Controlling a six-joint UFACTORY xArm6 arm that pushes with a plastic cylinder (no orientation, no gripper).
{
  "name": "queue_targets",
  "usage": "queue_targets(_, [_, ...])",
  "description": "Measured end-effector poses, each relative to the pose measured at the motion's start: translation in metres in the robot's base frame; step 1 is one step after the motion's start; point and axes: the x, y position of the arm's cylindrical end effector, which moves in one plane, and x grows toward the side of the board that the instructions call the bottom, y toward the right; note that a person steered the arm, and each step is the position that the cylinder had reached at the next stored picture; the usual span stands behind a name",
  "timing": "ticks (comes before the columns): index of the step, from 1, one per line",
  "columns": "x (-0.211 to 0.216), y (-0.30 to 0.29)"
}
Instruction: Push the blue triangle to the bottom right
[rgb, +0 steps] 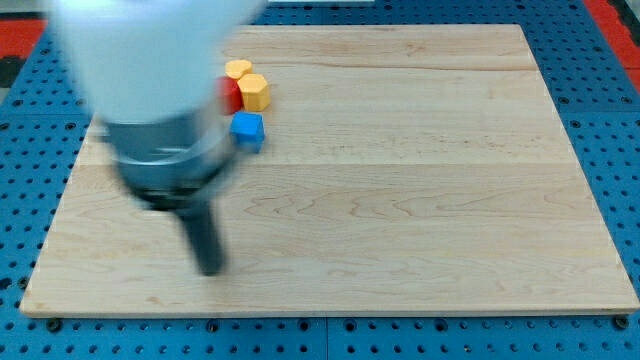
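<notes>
A small blue block (248, 130) lies on the wooden board (420, 180) at the upper left; its shape is hard to make out, and it looks more like a cube than a triangle. My tip (210, 268) is blurred and rests on the board well below the blue block and a little to its left, not touching any block. The arm's pale, blurred body (150, 70) covers the upper left of the view and may hide other blocks.
Just above the blue block sit a yellow hexagonal block (254, 92), a second yellow block (237, 69) behind it and a red block (231, 95) partly hidden by the arm. Blue perforated table (600, 330) surrounds the board.
</notes>
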Motion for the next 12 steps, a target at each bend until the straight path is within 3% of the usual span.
queue_targets(1, [-0.035,-0.099])
queue_targets(2, [-0.062,-0.127])
queue_targets(7, [-0.061,-0.143])
queue_targets(8, [-0.103,-0.086])
queue_targets(10, [-0.104,0.108])
queue_targets(11, [-0.11,0.171])
queue_targets(12, [-0.127,0.171])
